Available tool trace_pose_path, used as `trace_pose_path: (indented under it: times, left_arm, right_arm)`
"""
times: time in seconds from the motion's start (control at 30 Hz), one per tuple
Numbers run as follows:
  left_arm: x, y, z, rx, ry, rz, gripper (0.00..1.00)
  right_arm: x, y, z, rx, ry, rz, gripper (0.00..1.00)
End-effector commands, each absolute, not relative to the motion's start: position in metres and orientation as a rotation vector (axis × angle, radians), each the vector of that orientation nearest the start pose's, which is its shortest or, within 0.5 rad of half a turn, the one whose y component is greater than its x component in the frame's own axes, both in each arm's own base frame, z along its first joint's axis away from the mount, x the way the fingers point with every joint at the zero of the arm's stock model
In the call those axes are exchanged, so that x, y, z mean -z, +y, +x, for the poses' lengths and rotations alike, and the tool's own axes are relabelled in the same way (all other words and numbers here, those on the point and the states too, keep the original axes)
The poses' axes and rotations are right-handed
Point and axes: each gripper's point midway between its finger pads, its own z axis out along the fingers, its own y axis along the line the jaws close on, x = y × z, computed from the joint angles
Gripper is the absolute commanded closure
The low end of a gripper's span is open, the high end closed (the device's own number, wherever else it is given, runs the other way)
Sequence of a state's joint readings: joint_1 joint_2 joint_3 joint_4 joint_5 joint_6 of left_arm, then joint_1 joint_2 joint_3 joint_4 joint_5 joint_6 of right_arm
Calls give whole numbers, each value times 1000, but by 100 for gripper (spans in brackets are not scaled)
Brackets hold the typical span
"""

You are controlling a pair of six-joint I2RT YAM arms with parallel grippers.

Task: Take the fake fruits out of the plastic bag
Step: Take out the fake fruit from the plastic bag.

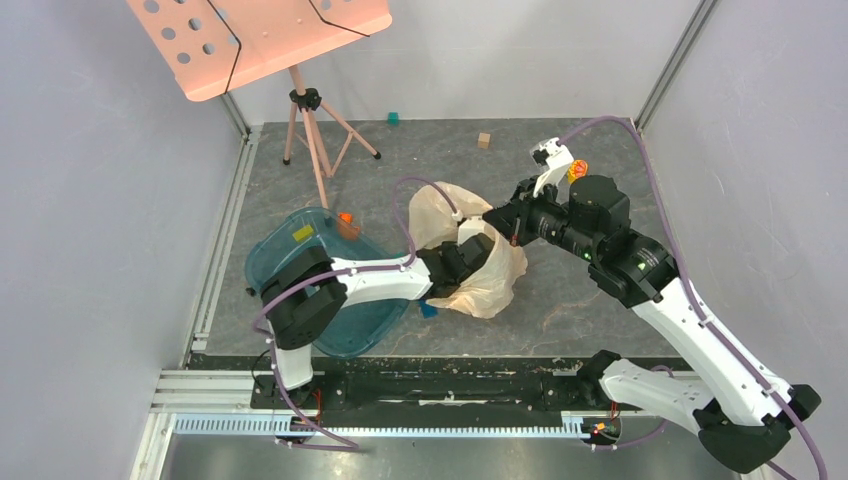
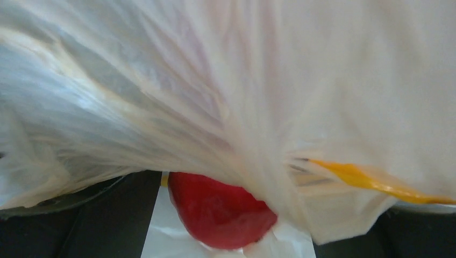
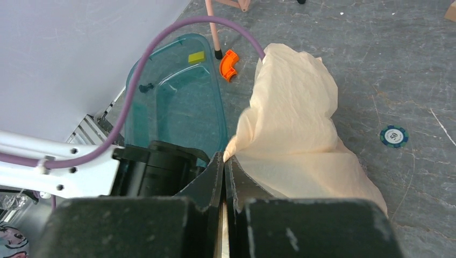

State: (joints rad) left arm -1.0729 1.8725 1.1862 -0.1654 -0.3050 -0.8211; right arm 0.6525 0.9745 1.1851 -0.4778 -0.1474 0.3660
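Grey mottled table (image 1: 560, 180), walled left, right and far.

Top view. Mid-surface: plastic bag (image 1: 497, 275), crumpled, thin, peach-beige. At its far-right side: right gripper (image 1: 512, 228), clamped on the rim and holding it up. Left gripper (image 1: 462, 262): pushed into the bag's mouth from the left, tips out of sight. Just left of the bag, toward the near-left corner: teal tray (image 1: 290, 250). Far-left corner: music stand (image 1: 305, 110). Open room: bare surface right of the bag and toward the far edge, with only a few small blocks.

Left wrist view. Film close over the lens, folds everywhere, yellow print mark (image 2: 371, 181) at right. Under the folds, inside the bag: red apple (image 2: 218, 212), glossy, round. Dark finger shapes at both lower corners, wide apart, nothing between them gripped. Grapes and second apple not seen. Judged light, hard and slick, so likely to squirt from a shallow pinch. Best taken across the widest part, with no film under the pads.

Right wrist view. Fingers (image 3: 212, 177) pressed shut on a sliver of bag rim. Bag billowing away over the surface. Tray to the left, orange curved piece (image 3: 228, 64) at its far end, round chip (image 3: 394, 135) on bare surface at right. Bag judged soft and near weightless, so it follows any pull; pinched rim the only anchor. Risk: whole bag dragged along with the apple. Exit leftward crosses the tray rim.
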Motion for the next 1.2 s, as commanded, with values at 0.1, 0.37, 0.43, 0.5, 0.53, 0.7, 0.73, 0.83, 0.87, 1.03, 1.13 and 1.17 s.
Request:
trace_pose_path:
  times: [0.1, 0.37, 0.43, 0.5, 0.53, 0.7, 0.73, 0.83, 0.87, 1.03, 1.13, 1.17]
  left_arm:
    - [-114, -402, 247, 629, 2317, 225, 0]
    - [-100, -396, 252, 514, 2363, 230, 0]
    - [-88, -395, 251, 482, 2395, 241, 0]
    - [-77, -393, 250, 444, 2427, 255, 0]
    - [-73, -391, 249, 426, 2441, 261, 0]
    - [-67, -386, 244, 412, 2459, 279, 0]
    - [-67, -385, 244, 406, 2460, 282, 0]
    - [-70, -382, 243, 388, 2462, 294, 0]
    - [-70, -380, 243, 378, 2464, 299, 0]
    - [-67, -372, 236, 356, 2486, 332, 0]
    - [-59, -370, 229, 380, 2504, 345, 0]
    - [-55, -372, 226, 399, 2510, 350, 0]
  right_arm:
    - [-356, 220, 236, -804, 1799, -352, 100]
    - [-364, 216, 233, -795, 1786, -349, 100]
    - [-368, 216, 231, -800, 1778, -354, 100]
    - [-375, 215, 229, -807, 1762, -356, 100]
    - [-378, 215, 229, -810, 1753, -358, 100]
    - [-400, 218, 225, -841, 1702, -378, 100]
    - [-406, 218, 225, -843, 1692, -380, 100]
    - [-417, 219, 227, -842, 1674, -384, 100]
    - [-420, 220, 228, -839, 1670, -385, 100]
    - [-425, 219, 230, -826, 1661, -381, 100]
    - [-421, 218, 231, -818, 1670, -378, 100]
    - [-419, 218, 231, -818, 1672, -378, 100]
